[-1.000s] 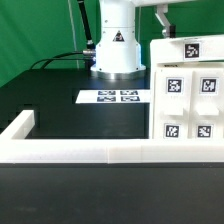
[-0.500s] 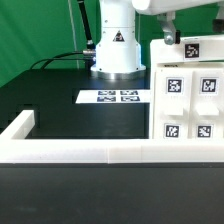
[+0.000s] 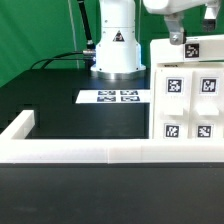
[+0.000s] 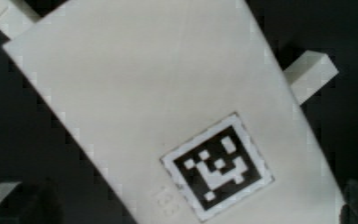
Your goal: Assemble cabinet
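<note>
Exterior view shows you the gripper [image 3: 177, 39] at the top of the picture, just above the upper edge of the cabinet [image 3: 190, 100]. Half a second ago and one second ago it was at about the same place and height. So the arm has stayed at about the same height and moved only a little, over the cabinet. You see only a small dark part of the fingers against the white panel, so I cannot tell if the jaws, which are wide open, touch the cabinet.

The cabinet stands on the black table [image 3: 60, 110] at the exterior view's right, against the white rim [image 3: 80, 152], with its tagged face toward the camera. It has not moved since the earlier pictures. The marker board [image 3: 113, 97] lies flat in front of the robot base [image 3: 113, 50], just beside the cabinet, also unchanged.

On the wrist view, a white panel of the cabinet [image 4: 140, 90] fills most of the picture. It appears tilted there and carries one tag [image 4: 220, 165].
</note>
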Action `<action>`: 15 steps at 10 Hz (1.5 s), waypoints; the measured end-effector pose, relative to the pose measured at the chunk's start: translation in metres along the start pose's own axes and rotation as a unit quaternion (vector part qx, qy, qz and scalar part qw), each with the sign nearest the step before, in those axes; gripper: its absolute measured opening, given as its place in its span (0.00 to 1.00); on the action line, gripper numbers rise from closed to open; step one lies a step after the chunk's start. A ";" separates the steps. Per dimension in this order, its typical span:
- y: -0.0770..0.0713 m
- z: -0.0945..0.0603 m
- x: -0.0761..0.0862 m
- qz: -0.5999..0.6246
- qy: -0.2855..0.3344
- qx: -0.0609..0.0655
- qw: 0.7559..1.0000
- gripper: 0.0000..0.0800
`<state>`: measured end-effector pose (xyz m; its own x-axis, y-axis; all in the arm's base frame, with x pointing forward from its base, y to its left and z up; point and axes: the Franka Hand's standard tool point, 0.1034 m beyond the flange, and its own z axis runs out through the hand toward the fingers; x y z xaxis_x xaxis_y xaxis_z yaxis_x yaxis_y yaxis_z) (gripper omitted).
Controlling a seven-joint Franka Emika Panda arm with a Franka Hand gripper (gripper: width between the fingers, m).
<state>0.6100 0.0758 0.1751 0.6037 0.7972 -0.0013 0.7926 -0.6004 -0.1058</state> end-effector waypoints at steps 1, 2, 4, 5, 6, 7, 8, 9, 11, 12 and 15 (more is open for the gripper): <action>-0.003 0.001 -0.003 -0.030 -0.002 0.002 1.000 1.00; -0.004 0.002 -0.005 -0.072 -0.006 -0.002 0.997 1.00; -0.006 0.005 -0.006 -0.124 -0.011 -0.005 0.992 1.00; -0.005 0.007 -0.007 -0.138 -0.011 -0.004 0.990 1.00; -0.004 0.010 -0.007 -0.134 -0.010 -0.007 0.991 1.00; -0.002 0.012 -0.006 -0.134 -0.008 -0.011 0.991 1.00; -0.002 0.014 -0.007 -0.134 -0.006 -0.015 0.991 1.00; -0.002 0.016 -0.008 -0.133 -0.005 -0.017 0.991 0.89; -0.001 0.016 -0.008 -0.132 -0.005 -0.017 0.991 0.70; -0.001 0.016 -0.008 -0.116 -0.005 -0.018 0.993 0.70; -0.001 0.016 -0.008 -0.041 -0.003 -0.017 0.999 0.70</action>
<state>0.6028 0.0706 0.1594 0.5364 0.8439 0.0001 0.8418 -0.5351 -0.0713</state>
